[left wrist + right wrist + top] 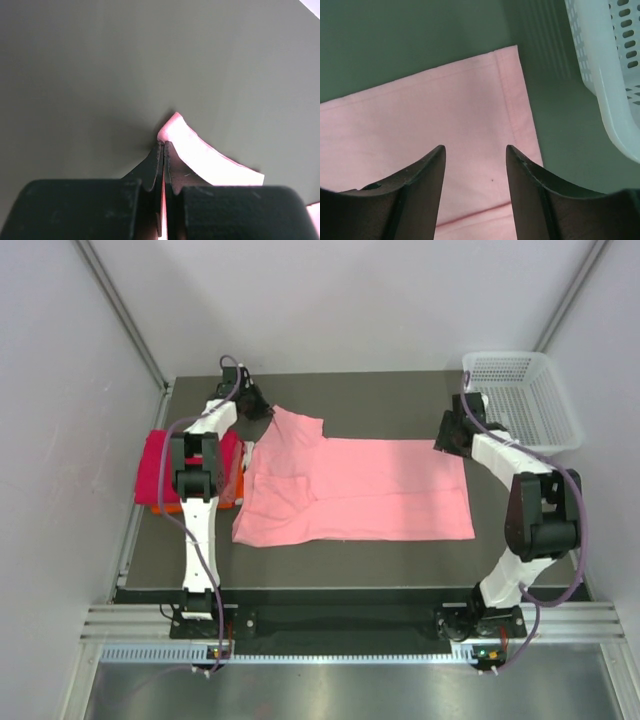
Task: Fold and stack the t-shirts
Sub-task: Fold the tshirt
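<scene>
— Where is the pink t-shirt [355,490] lying?

— Spread flat across the middle of the dark table [400,395], hem to the right, collar end to the left. One sleeve is folded in over the body on the left side.

— And the left gripper [163,145]?

— At the far left corner of the shirt. Its jaws are pressed together on a small peak of pink cloth, which rises between the fingers in the left wrist view.

— The right gripper [475,150]?

— Jaws spread wide with nothing between them, over the far right corner of the shirt, where the stitched hem shows. I cannot tell whether the fingers touch the cloth. The white mesh basket [530,400] sits just beside it, at the far right corner of the table.

— Any folded shirts?

— A magenta-red shirt [155,465] rests on an orange shirt [165,508] at the left edge, partly hidden behind the left arm.
</scene>
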Robot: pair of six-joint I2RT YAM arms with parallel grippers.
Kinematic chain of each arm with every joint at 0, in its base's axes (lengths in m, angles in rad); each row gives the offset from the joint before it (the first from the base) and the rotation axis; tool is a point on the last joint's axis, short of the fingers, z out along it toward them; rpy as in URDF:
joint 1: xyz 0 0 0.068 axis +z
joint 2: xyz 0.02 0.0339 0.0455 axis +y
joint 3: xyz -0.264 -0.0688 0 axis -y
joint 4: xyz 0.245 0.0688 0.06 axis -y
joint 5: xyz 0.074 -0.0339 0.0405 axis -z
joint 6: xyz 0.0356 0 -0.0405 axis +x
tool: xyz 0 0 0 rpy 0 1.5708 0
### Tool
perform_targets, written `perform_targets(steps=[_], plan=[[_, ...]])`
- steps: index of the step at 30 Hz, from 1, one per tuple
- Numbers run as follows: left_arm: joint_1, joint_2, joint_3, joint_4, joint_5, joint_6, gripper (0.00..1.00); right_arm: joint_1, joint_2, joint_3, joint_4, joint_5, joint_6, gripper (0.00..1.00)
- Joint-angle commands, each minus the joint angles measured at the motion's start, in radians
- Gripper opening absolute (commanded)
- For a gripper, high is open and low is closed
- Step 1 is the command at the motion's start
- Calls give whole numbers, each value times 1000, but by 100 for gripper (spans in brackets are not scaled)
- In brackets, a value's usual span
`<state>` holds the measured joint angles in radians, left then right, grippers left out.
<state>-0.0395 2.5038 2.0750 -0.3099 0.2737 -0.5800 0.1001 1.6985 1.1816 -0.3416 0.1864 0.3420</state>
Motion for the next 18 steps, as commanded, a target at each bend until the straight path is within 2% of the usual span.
perform_targets(steps=[1, 10, 18], plan=[[9, -37, -13, 26, -11, 2, 0, 0, 50, 72, -4, 64, -3, 52], [10, -42, -23, 32, -11, 15, 0, -17, 252, 259, -50, 62, 6, 54], [24, -65, -49, 20, -41, 29, 0, -50, 358, 377, -105, 84, 8, 54]])
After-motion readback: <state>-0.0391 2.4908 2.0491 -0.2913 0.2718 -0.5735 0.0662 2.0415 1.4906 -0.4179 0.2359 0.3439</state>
